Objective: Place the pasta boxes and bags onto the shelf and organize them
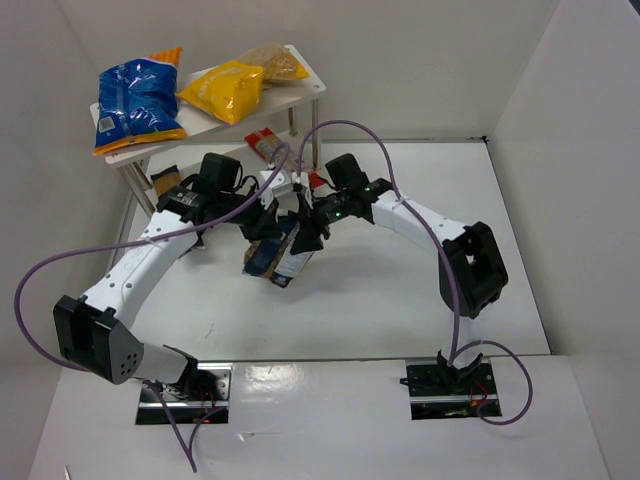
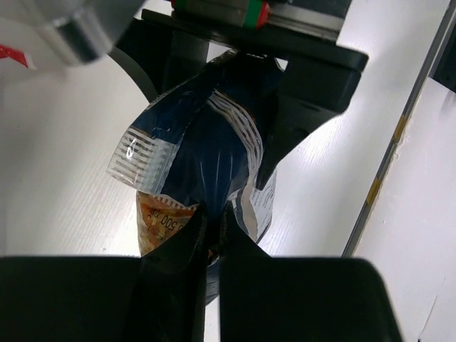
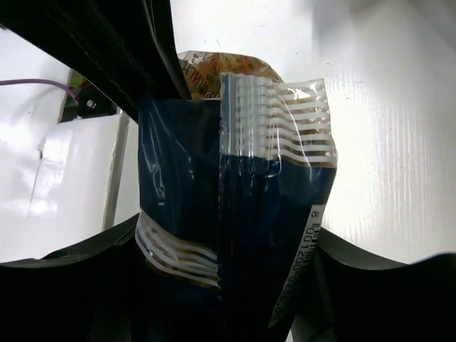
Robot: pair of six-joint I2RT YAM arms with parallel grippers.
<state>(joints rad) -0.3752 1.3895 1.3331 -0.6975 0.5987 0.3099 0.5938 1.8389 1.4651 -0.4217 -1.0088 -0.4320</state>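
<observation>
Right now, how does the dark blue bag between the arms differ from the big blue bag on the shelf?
The dark blue bag hangs tilted, gripped by the left tool and right tool; the big blue bag lies flat on the shelf. The dark blue bag is navy with a clear striped seal; the big blue bag is brighter blue with orange edges. The big blue bag looks larger. Both are soft, crinkly packs.

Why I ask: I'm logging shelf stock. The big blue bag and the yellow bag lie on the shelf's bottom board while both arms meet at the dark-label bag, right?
Not quite. The big blue bag and yellow bag lie on the top board of the shelf, as the top external view shows. The rest, about the dark-label bag, holds.
</observation>
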